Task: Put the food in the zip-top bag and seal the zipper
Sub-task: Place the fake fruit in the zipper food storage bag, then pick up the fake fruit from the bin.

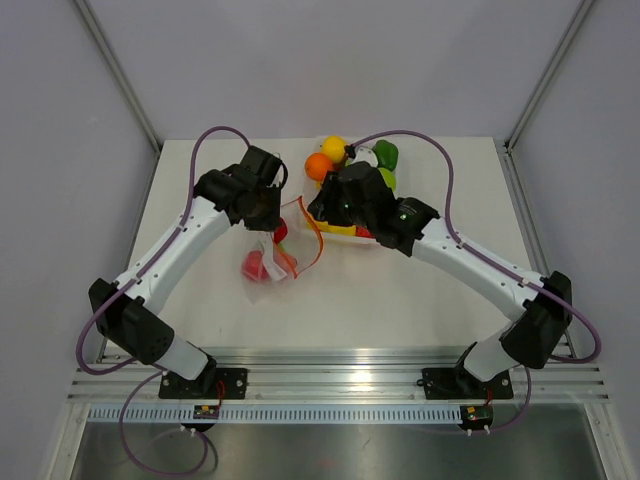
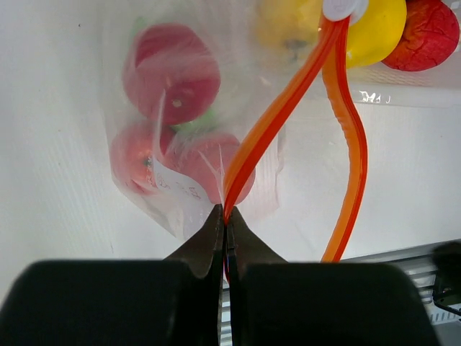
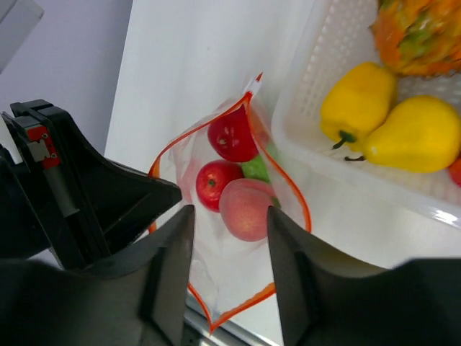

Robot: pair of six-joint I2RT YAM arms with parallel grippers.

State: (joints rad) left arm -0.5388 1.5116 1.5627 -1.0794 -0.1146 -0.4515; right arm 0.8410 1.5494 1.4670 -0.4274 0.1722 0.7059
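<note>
The clear zip-top bag (image 1: pixel 268 262) lies on the table with its mouth held open. My left gripper (image 2: pixel 225 216) is shut on its orange-red zipper (image 2: pixel 274 119) partway along one side, and shows from above (image 1: pixel 272 212) too. Inside the bag are a red apple (image 3: pixel 214 184), a pink peach (image 3: pixel 247 209), another red piece (image 3: pixel 232 135) and a green piece (image 3: pixel 256 168). My right gripper (image 3: pixel 230 210) is open and empty, right above the bag's mouth; it also shows in the top view (image 1: pixel 325 205).
A white tray (image 3: pixel 310 94) stands just right of the bag. It holds a yellow pepper (image 3: pixel 358 101), a yellow pear (image 3: pixel 418 135), an orange fruit (image 1: pixel 319 166), a green piece (image 1: pixel 385 155) and a red piece (image 2: pixel 431 32).
</note>
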